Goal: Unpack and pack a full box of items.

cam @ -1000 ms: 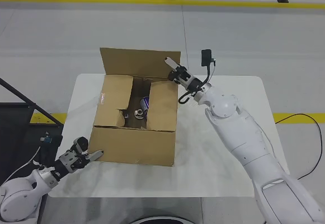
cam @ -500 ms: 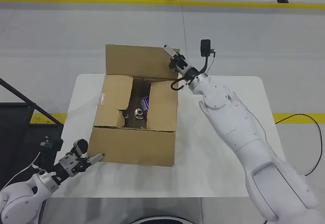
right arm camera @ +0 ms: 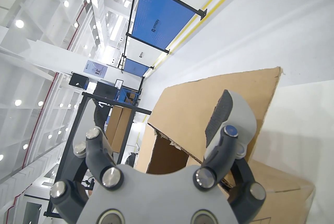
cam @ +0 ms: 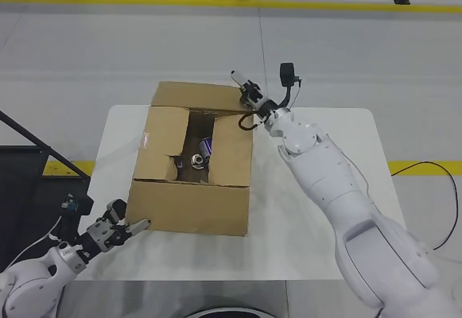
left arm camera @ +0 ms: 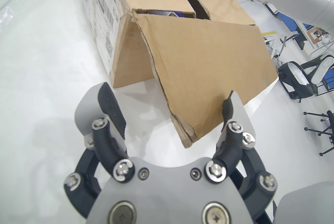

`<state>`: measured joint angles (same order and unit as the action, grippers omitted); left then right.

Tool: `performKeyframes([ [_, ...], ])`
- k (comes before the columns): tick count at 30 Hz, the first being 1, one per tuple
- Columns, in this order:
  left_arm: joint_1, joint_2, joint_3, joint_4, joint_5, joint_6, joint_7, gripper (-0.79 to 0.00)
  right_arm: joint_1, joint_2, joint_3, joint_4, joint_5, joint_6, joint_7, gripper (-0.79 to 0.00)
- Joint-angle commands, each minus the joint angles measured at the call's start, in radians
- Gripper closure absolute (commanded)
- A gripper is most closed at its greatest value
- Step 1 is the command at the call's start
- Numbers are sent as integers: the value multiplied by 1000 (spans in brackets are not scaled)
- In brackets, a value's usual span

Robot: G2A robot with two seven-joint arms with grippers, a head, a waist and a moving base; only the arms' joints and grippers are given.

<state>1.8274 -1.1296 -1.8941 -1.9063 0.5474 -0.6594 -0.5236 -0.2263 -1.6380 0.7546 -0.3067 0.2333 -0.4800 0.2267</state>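
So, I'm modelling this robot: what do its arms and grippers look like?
The right arm and left arm have glossy white shells. The left gripper and right gripper have grey metal bases with screws, black linkages, grey fingers with black pads. A black cable loops at the right wrist.

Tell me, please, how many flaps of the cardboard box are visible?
4: the far flap angled up beside the right gripper; the left flap and right flap folded inward; the near flap sloping outward toward the left gripper. None seems hidden.
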Motion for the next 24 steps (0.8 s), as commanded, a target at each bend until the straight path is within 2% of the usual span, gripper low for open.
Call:
performKeyframes([
  [1,-4,1,0,3,-6,3,7,-785,4,-3,10,1,13,-26,10,-785],
  [3,-9,2,-5,-1,-15,6,20,-785,7,-6,22,-7,31,-62,44,-785],
  [6,-10,3,-18,-10,-39,18,45,-785,3,-10,47,-37,98,-109,174,-785],
  [11,-5,5,-48,-24,-91,44,71,-785,-8,-23,80,-93,240,-91,454,-785],
  [15,-3,6,-80,-25,-147,81,93,-785,-11,-37,90,-112,308,-54,604,-785],
  [20,2,6,-121,-15,-176,156,116,-785,-1,-38,106,-102,334,-43,659,-785],
  [24,2,6,-121,-15,-176,156,116,-785,-1,-38,106,-102,334,-43,659,-785],
])
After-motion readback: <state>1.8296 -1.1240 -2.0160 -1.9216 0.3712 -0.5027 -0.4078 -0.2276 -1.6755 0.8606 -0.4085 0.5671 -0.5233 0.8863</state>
